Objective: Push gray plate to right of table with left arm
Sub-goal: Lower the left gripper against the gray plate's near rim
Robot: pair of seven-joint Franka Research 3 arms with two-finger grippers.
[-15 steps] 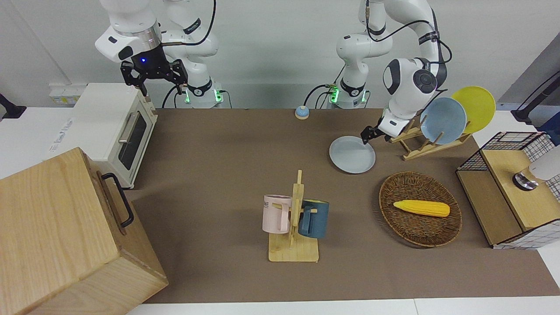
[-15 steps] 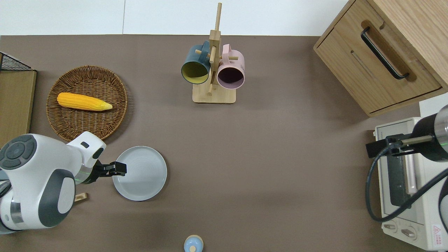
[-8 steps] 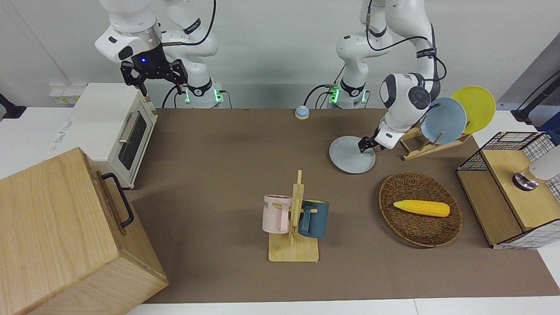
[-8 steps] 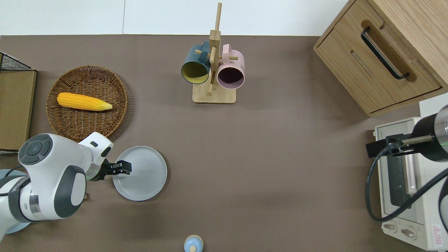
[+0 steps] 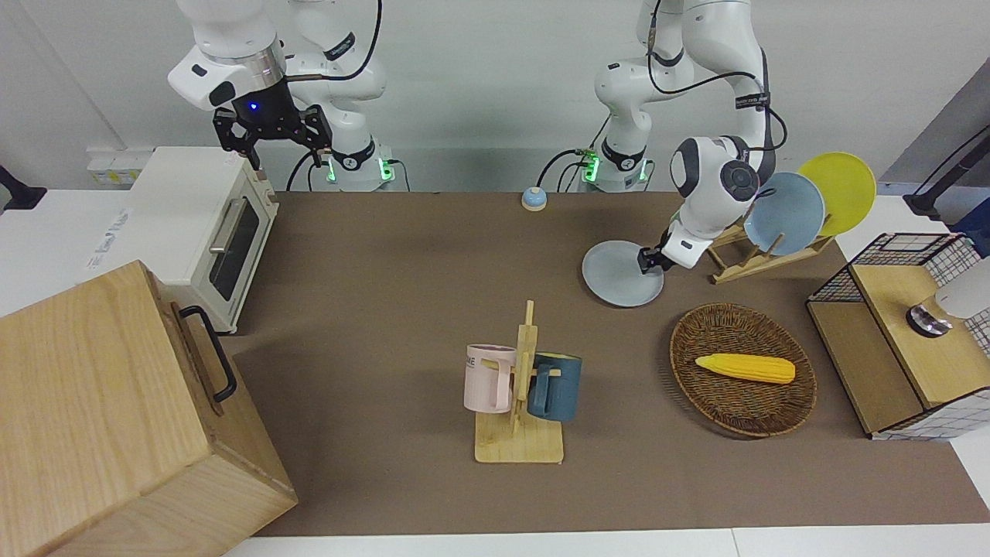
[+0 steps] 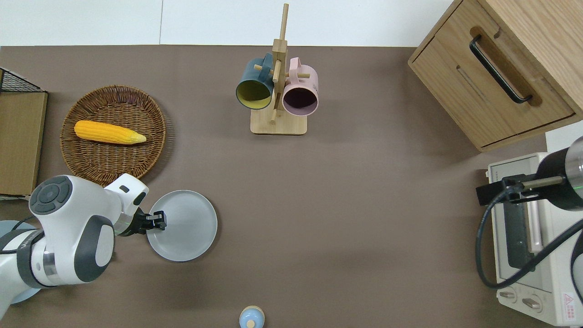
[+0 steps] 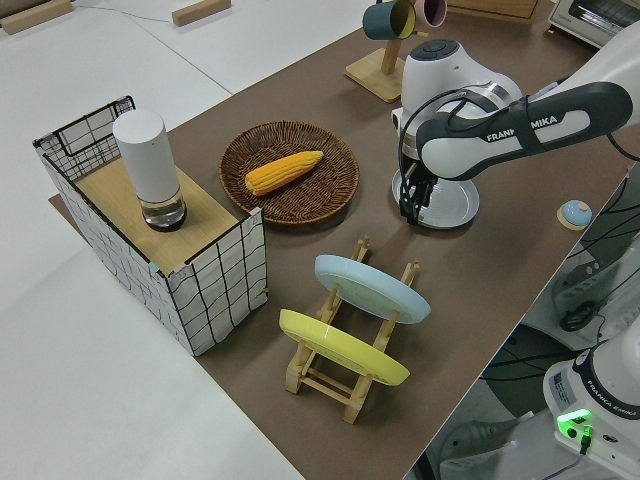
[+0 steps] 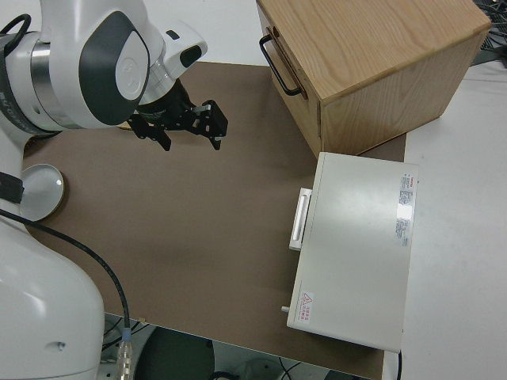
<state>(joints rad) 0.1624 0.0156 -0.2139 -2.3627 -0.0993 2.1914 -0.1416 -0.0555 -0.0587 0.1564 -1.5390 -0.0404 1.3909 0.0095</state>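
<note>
The gray plate [image 5: 615, 277] lies flat on the brown table [image 5: 387, 255], toward the left arm's end; it also shows in the overhead view [image 6: 186, 228] and the left side view [image 7: 455, 208]. My left gripper [image 5: 647, 261] is partly open, closing, and low over the plate's rim on the side toward the left arm's end of the table, as the overhead view [image 6: 157, 220] and the left side view [image 7: 410, 210] show. I cannot tell whether it touches the plate. My right gripper [image 5: 272, 145] is open, empty and parked; it also shows in the right side view [image 8: 188, 134].
A wooden rack holds a sky-blue plate [image 5: 785, 213] and a yellow plate [image 5: 839, 189] beside the gray plate. A wicker basket [image 5: 696, 340] with a corn cob lies farther from the robots. A mug rack [image 5: 518, 387], a small bell [image 5: 534, 199], a toaster oven [image 5: 201, 224], a wooden cabinet [image 5: 100, 418] and a wire crate [image 5: 905, 333] stand around.
My left gripper has come down and shifted slightly onto the plate's rim. The gray plate has not moved. The right arm has stayed still.
</note>
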